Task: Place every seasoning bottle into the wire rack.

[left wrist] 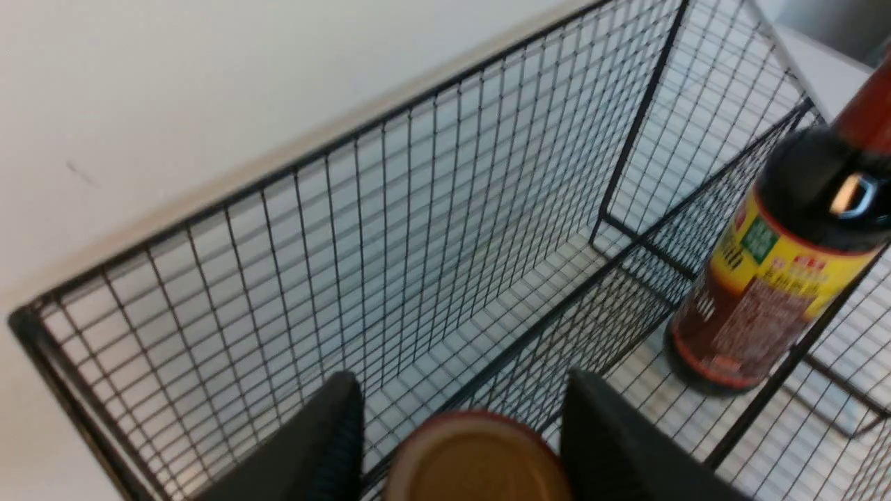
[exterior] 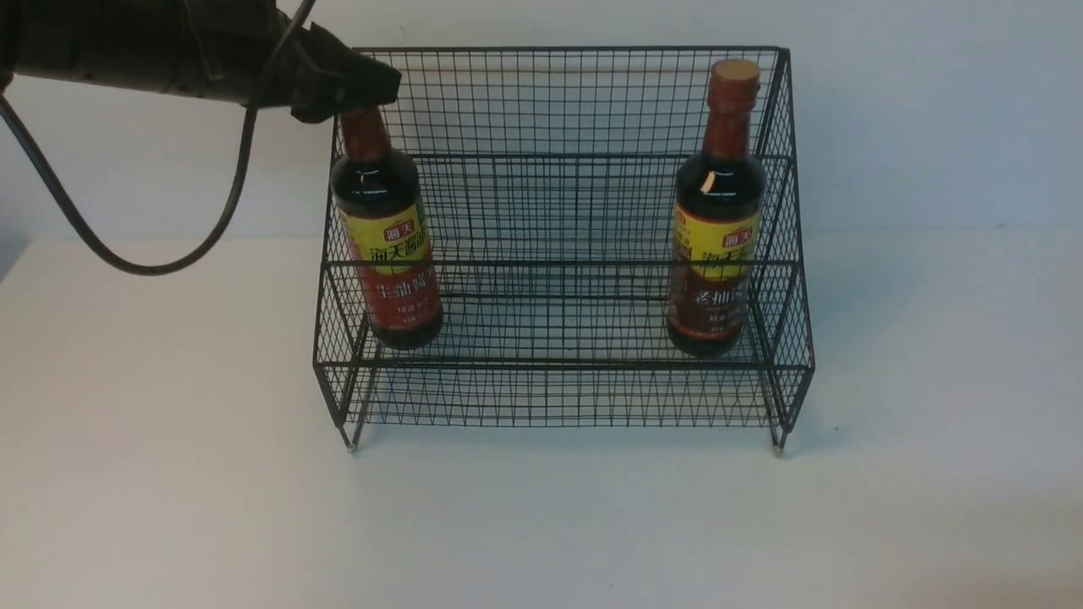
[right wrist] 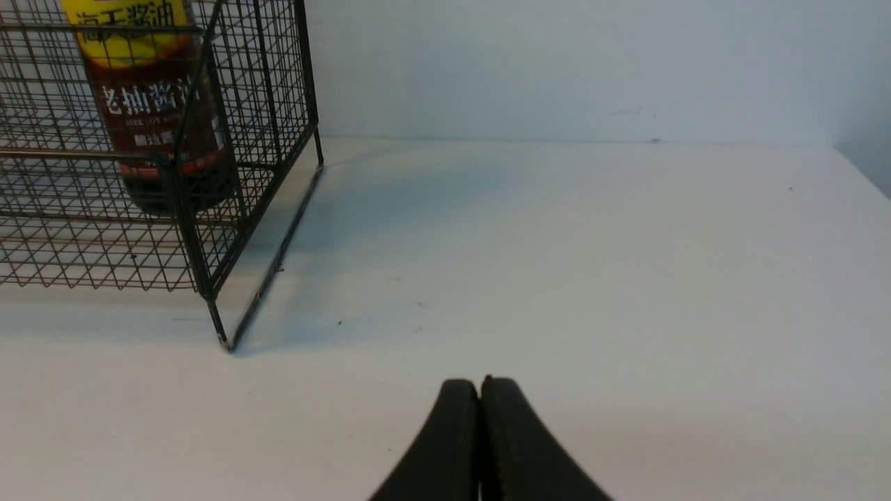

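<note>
Over on the left, the left arm reaches in from the upper corner with a black cable looping down beneath it, and the left gripper sits at the top of the red-labelled bottle. From the left wrist camera the two dark fingers stand apart on either side of the tan cap, with a sliver of space visible on each side, so the jaws are spread around the cap rather than pinching it. That bottle stands on the lower step of the wire rack, close against the rack's left side, leaning slightly (its neck tips a little toward the left wall of the mesh). Moving along, the middle of the rack shows only its black grid, the upper step and the tall back panel against the pale wall. At the rack's right end the brown-labelled bottle stands upright on the same lower step, just beside the right sloped side, its tan cap near the level of the top rim. The rack rests on the white table on small feet. Farther right, well apart from the rack, the right gripper hangs low over bare tabletop, its two fingers pressed together with nothing between them.
</note>
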`<action>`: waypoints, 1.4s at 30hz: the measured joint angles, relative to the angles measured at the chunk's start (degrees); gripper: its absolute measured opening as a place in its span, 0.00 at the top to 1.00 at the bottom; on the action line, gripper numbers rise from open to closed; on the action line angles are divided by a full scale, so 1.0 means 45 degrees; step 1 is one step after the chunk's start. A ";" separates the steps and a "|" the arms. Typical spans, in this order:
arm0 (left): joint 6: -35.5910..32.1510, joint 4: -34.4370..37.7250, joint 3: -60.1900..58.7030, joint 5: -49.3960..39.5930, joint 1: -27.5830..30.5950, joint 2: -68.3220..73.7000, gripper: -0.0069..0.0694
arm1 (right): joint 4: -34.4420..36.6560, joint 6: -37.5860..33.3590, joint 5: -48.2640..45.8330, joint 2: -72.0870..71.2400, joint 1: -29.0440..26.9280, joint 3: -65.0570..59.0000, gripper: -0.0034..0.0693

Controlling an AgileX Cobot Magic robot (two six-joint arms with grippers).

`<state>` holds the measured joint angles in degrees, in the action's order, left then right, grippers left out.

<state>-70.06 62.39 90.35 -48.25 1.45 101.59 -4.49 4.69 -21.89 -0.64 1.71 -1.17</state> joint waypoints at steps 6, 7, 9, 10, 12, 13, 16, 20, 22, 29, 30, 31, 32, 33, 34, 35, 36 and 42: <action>0.0028 0.0036 0.0000 0.0131 0.0027 -0.0207 0.31 | 0.0000 0.0000 0.0000 0.0000 0.0000 0.0000 0.97; 0.0028 0.0036 0.0000 0.0131 0.0052 -0.0354 0.30 | 0.0000 0.0009 0.0000 0.0000 0.0000 0.0000 0.97; 0.0028 0.0036 0.0000 0.0119 0.0130 -0.0565 0.30 | 0.0000 0.0009 0.0000 0.0000 0.0000 0.0000 0.97; 0.0028 0.0036 0.0000 0.0051 0.0255 -0.0818 0.31 | 0.0000 0.0009 0.0000 0.0000 0.0000 0.0000 0.97; 0.0128 0.0036 0.0000 -0.0086 0.0378 -0.1191 0.31 | 0.0000 0.0009 0.0000 0.0000 0.0000 0.0000 0.97; 0.0440 0.0036 0.0000 -0.0498 0.0550 -0.1618 0.34 | 0.0000 0.0009 0.0000 0.0000 0.0000 0.0000 0.97; 0.1616 0.0003 0.0000 -0.1852 0.0852 -0.2618 0.40 | 0.0000 0.0009 0.0000 0.0000 0.0000 0.0000 0.97; 0.2994 -0.0440 0.0016 -0.3735 0.1081 -0.4426 0.55 | -0.0013 0.0009 0.0000 0.0000 0.0000 0.0000 0.97; 0.3273 -0.0977 0.0029 -0.4346 0.1091 -0.5174 0.61 | -0.0013 0.0009 0.0000 0.0000 0.0000 0.0000 0.97; 0.4657 -0.3747 0.0092 -0.5230 0.1128 -0.7872 0.88 | -0.0013 0.0009 0.0000 0.0000 0.0000 0.0000 0.97; 0.5351 -0.4200 0.0092 -0.5255 0.1134 -0.8442 0.91 | -0.0013 -0.0004 0.0000 0.0000 0.0000 0.0000 0.97; 0.5571 -0.4242 0.0076 -0.5271 0.1134 -0.8572 0.91 | -0.0013 -0.0004 0.0000 0.0000 0.0000 0.0000 0.97; 0.6289 -0.4422 -0.0063 -0.5272 0.1145 -0.9034 0.92 | -0.0013 -0.0004 0.0000 0.0000 0.0000 0.0000 0.97; 0.6760 -0.4528 -0.0292 -0.5284 0.1145 -0.9446 0.92 | -0.0013 -0.0004 0.0000 0.0000 0.0000 0.0000 0.97; 0.6973 -0.4555 -0.0510 -0.5284 0.1145 -0.9731 0.92 | -0.0013 -0.0004 0.0000 0.0000 0.0000 0.0000 0.97; 0.7124 -0.4606 -0.0704 -0.5284 0.1145 -1.0042 0.92 | -0.0013 -0.0013 0.0000 0.0000 0.0000 0.0000 0.97; 0.7233 -0.4662 -0.1170 -0.5284 0.1145 -1.0462 0.92 | -0.0013 -0.0026 0.0000 0.0000 0.0000 0.0000 0.97; 0.7412 -0.4318 -0.4584 -0.5284 0.1145 -1.3748 0.92 | -0.0013 -0.0033 0.0000 0.0000 0.0000 0.0000 0.97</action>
<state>-36.70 42.95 69.72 -72.03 6.60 39.72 -4.55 4.54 -21.89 -0.64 1.71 -1.17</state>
